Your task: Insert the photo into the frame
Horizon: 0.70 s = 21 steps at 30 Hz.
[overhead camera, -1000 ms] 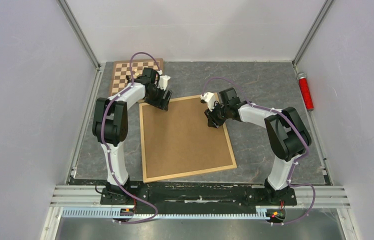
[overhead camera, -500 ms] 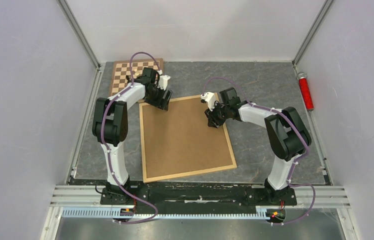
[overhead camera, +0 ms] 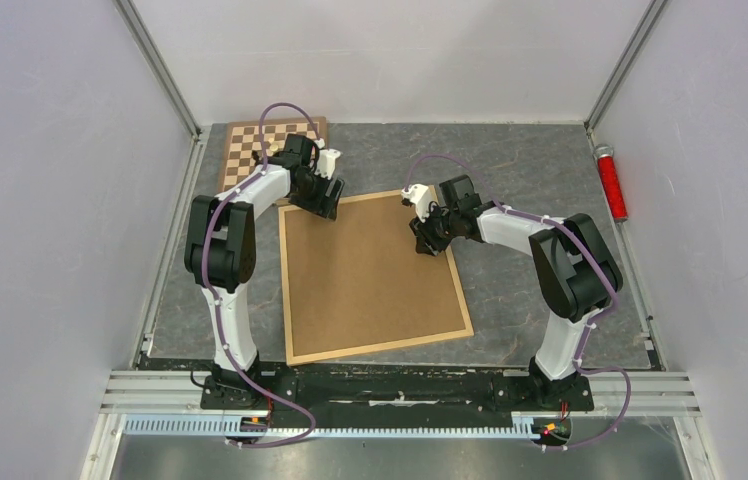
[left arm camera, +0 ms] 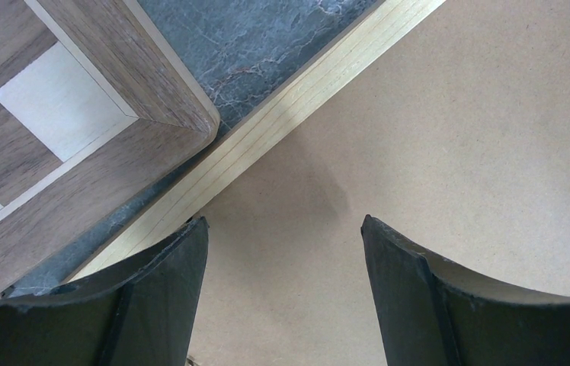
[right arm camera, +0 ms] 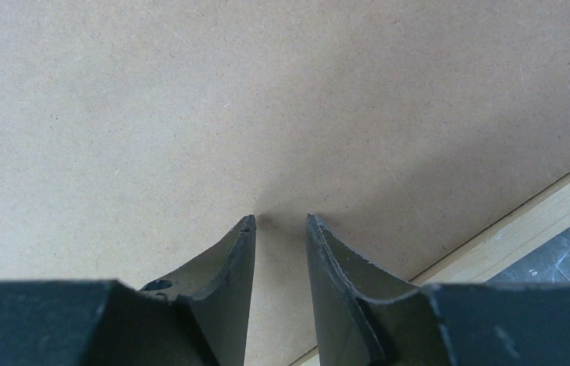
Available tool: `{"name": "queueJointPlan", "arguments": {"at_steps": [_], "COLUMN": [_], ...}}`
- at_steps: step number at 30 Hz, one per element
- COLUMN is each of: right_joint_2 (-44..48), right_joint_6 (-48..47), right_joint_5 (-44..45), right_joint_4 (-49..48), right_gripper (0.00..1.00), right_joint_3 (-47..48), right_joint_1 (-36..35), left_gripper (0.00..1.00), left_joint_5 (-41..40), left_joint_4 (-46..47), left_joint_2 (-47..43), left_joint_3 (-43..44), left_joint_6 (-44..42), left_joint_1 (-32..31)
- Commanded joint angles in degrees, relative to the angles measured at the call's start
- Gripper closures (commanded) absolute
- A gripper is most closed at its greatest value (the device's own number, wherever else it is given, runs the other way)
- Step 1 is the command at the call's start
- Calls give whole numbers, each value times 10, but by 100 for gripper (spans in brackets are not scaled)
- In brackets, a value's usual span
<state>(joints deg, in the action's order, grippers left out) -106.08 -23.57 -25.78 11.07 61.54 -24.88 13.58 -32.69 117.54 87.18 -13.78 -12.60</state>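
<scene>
Frame (overhead camera: 381, 347) lies flat on the grey marbled mat (overhead camera: 540, 170), slightly turned, in front of both arm bases. A brown backing board (overhead camera: 370, 270) fills its whole opening, so all you see of it is the thin light-wood border.

Left gripper (overhead camera: 322, 205) sits at the frame's far-left corner. In the wrist view its fingers (left arm camera: 168, 290) are spread wide over the backing board (left arm camera: 457, 152) with nothing between them, and the left finger is right by the frame's border (left arm camera: 305, 90). You can't tell if the tips touch.

Right gripper (overhead camera: 428, 240) is over the board near the frame's far-right edge. Its fingers (right arm camera: 228, 267) are nearly together with a narrow gap, pinching nothing, and the tips are on or just above the board (right arm camera: 267, 99). The frame's border (right arm camera: 541, 217) runs just to their right.

A checkered wooden chessboard (overhead camera: 250, 145) lies beyond the frame's far-left corner. Its rounded corner (left arm camera: 61, 122) is just beside the border, with a sliver of mat (left arm camera: 267, 38) between.

A red cylinder (overhead camera: 610, 183) lies well right of the frame by the wall, too small to read any label.
</scene>
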Motion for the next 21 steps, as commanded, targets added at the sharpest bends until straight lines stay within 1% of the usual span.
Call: {"name": "queueJointPlan", "arguments": {"at_steps": [1, 10, 21], "right_joint_2": [-62, -63, -65], "right_joint_6": [-1, -1, -1], "right_joint_5": [41, 40, 39], "right_joint_4": [102, 102, 103], "right_gripper": [66, 66, 66], "right_joint_3": [-37, -39, -38], "right_joint_1": [1, 2, 4], "left_gripper": [20, 20, 20], "left_joint_5": [-4, -17, -10], "left_joint_4": [16, 16, 20], "left_joint_2": [-18, 3, -1], "left_joint_3": [23, 29, -4], "left_joint_6": [10, 2, -2], "left_joint_1": [2, 3, 3]}}
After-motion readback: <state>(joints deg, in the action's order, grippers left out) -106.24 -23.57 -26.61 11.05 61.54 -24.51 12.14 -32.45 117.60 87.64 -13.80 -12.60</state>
